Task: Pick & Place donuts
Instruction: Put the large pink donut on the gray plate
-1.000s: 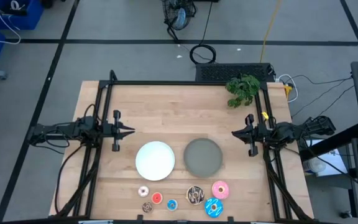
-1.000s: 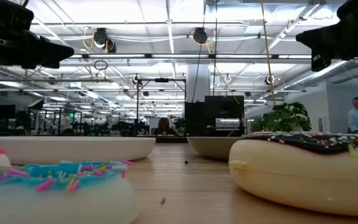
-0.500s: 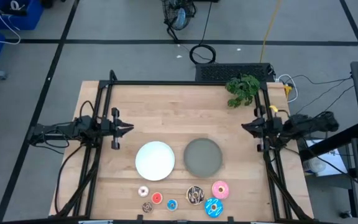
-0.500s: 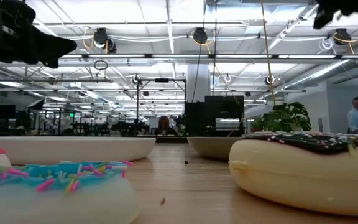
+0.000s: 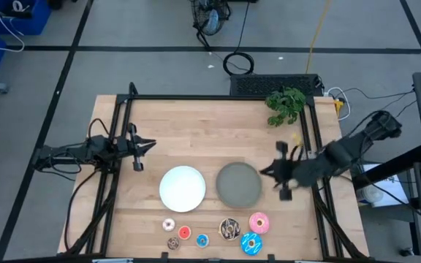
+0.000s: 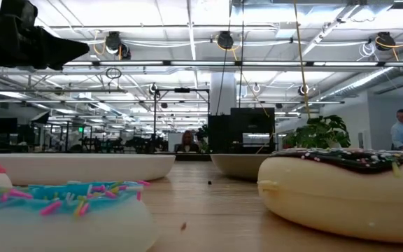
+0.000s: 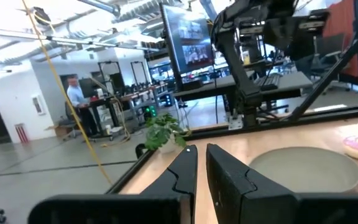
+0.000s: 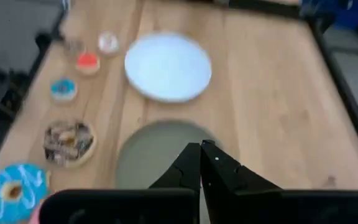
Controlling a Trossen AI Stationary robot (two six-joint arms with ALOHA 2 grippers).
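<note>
The donuts lie in a cluster by the near edge: pink (image 5: pixel 259 222), blue sprinkled (image 5: pixel 251 244), brown streaked (image 5: pixel 229 229), and tiny white-pink (image 5: pixel 169 225), red (image 5: pixel 185 233), blue (image 5: pixel 202 239) and brown (image 5: pixel 172 243). My right gripper (image 5: pixel 264 172) is shut and tipped downward above the right rim of the grey plate (image 5: pixel 238 184); its wrist view shows its fingertips (image 8: pixel 201 146) over that plate, with the brown streaked donut (image 8: pixel 69 142) and the blue sprinkled one (image 8: pixel 11 190) off to one side. My left gripper (image 5: pixel 153 145) hovers slightly open, left of and beyond the white plate (image 5: pixel 182 188).
The white and grey plates sit side by side mid-table, with nothing on them. A green plant (image 5: pixel 285 104) stands at the far right corner. Black frame rails run along both sides of the table. Bare wood lies between the plates and the far edge.
My right gripper first drew back toward the right edge, then swung toward the table's left and near side, tipping down over the grey plate's right rim; it has left the low view. My left gripper shifted slightly toward the far edge. The donuts have not moved.
</note>
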